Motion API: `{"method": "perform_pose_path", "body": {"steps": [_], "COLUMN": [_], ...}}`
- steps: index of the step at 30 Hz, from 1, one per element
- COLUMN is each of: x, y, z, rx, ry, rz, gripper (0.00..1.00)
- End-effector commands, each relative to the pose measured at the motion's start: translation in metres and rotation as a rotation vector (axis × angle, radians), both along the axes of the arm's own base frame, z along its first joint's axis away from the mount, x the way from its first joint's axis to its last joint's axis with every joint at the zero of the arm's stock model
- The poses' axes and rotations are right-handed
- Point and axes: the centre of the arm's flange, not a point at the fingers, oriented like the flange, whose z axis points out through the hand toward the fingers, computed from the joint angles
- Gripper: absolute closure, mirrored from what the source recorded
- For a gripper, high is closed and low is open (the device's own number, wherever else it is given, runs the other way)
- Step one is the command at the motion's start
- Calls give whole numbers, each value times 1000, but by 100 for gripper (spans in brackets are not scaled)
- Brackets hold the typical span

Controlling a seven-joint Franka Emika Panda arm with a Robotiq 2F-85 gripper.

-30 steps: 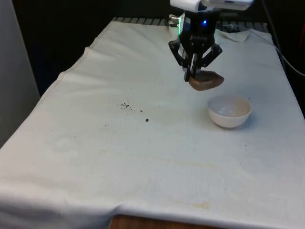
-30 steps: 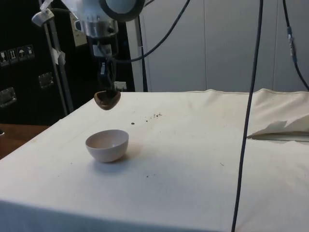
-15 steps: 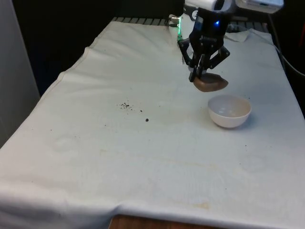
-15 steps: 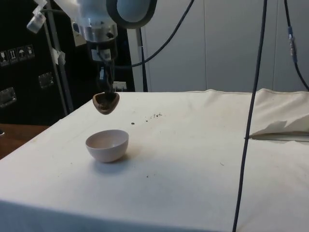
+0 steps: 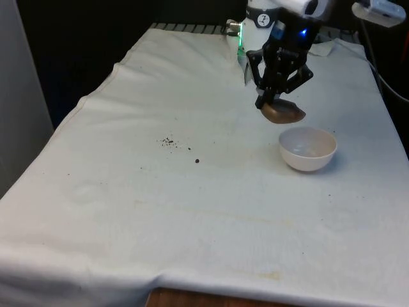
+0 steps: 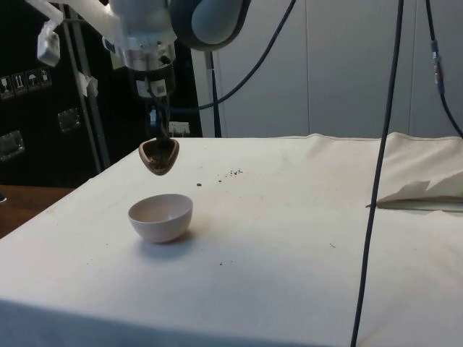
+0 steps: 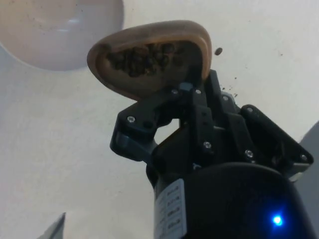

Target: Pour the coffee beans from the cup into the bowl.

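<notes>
You are looking at a white cloth (image 5: 192,211) with a few dark beans (image 5: 169,141) scattered on it, well left of the bowl (image 5: 308,148) in the front view; nothing is blocking the path between cup and bowl. The gripper (image 5: 273,96) is pinching the rim of a smooth brown rounded cup (image 5: 282,112), hanging in the air just beside and above the glossy white bowl. Coffee beans (image 7: 142,57) are sitting inside the cup.

Cup (image 5: 282,112) of beans, formerly short of the bowl (image 5: 308,148), now nearer its rim, tilted further.
</notes>
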Motion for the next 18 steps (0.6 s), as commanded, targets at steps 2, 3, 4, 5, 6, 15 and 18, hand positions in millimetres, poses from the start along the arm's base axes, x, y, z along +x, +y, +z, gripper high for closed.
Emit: {"method": "perform_pose_path", "body": {"steps": [2,3,4,5,6,15,18], "x": [-3,-3,-1,-4,-5,-7,-7], "y": [2,3,3,4,5,10,10], "z": [2,2,-1,2,1,1,0], "rx": [-22,-28,-20,-34,-45,-93,-106], "ry": [-8,-10,-3,-11,-14,-27,-33], "rz": [6,10,10,15,22,66,78], "gripper": [100,100,100,100,100,100,100]}}
